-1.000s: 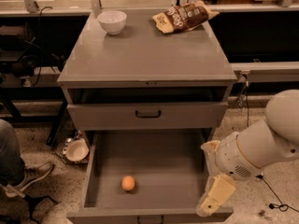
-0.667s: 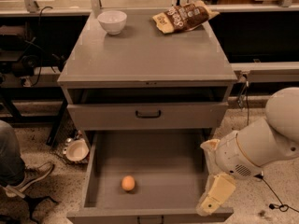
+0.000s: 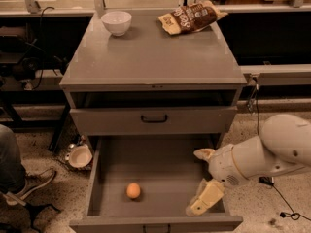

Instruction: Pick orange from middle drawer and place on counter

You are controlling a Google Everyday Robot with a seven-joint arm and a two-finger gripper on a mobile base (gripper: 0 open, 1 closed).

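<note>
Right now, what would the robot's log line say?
orange: middle drawer floor, near front | gripper: open, at drawer's right, not touching orange | counter: no orange yet

No legible text; gripper in middle drawer

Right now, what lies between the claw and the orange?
Nothing. The camera view shows only bare floor of the middle drawer between the orange and the claw, which hangs open at the drawer's right side.
</note>
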